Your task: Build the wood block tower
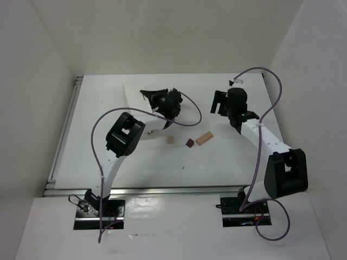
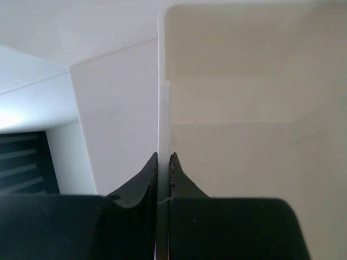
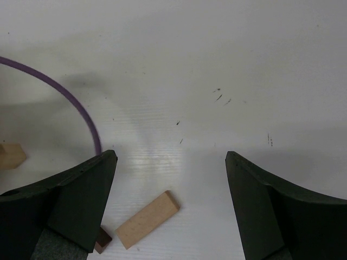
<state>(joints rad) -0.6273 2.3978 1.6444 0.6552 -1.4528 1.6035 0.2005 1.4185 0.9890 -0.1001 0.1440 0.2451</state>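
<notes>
L gripper (image 2: 164, 158) has its fingers pressed together on the thin edge of a white tray (image 2: 164, 116), which appears tipped up at rear left of the table (image 1: 97, 157). R gripper (image 3: 171, 160) hovers w/ fingers wide apart, nothing between them, over bare table near the wood blocks (image 1: 190, 142). None stacked: tan cube (image 1: 170, 139), maroon piece (image 1: 190, 143) & tan plank (image 1: 204, 138) lie loose in a row mid-table, maroon just beside the plank, cube a bit apart to the left
</notes>
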